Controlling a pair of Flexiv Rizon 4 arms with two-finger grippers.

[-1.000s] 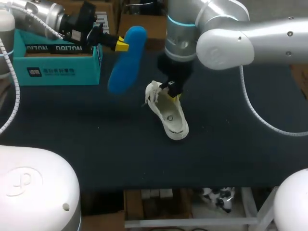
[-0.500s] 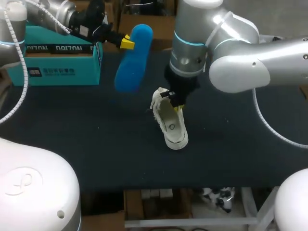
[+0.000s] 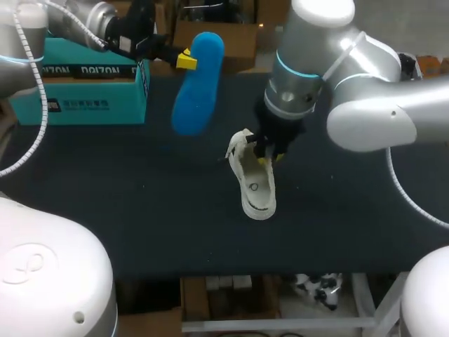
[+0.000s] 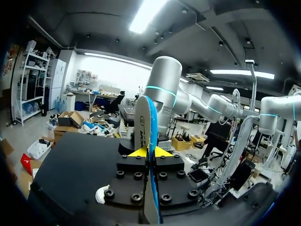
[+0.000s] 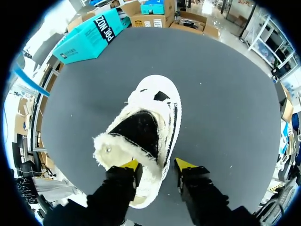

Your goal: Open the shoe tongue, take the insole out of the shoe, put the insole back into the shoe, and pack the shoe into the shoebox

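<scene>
A white fleece-lined shoe [image 3: 254, 179] lies on the dark table, heel toward the front edge. In the right wrist view the shoe [image 5: 149, 123] shows its cream inside with no insole. My right gripper [image 3: 267, 154] is at the tongue end of the shoe's opening. There the right gripper [image 5: 158, 165] stands open astride the shoe's side wall, one finger over the fleece collar and the other outside and just clear of it. Above the table's back left, my left gripper [image 3: 184, 61] is shut on the blue insole [image 3: 198, 84], which hangs down. From the left wrist, the insole [image 4: 142, 123] is edge-on between the yellow tips.
The teal shoebox [image 3: 84, 88] stands at the back left of the table, also seen past the shoe as a teal shoebox [image 5: 89, 35]. Bare dark tabletop [image 3: 140, 210] lies in front of and beside the shoe.
My right gripper's fingers have parted from a shut grip at the shoe's collar, and that arm and the shoe shifted slightly right. The left arm carried the insole a little right.
</scene>
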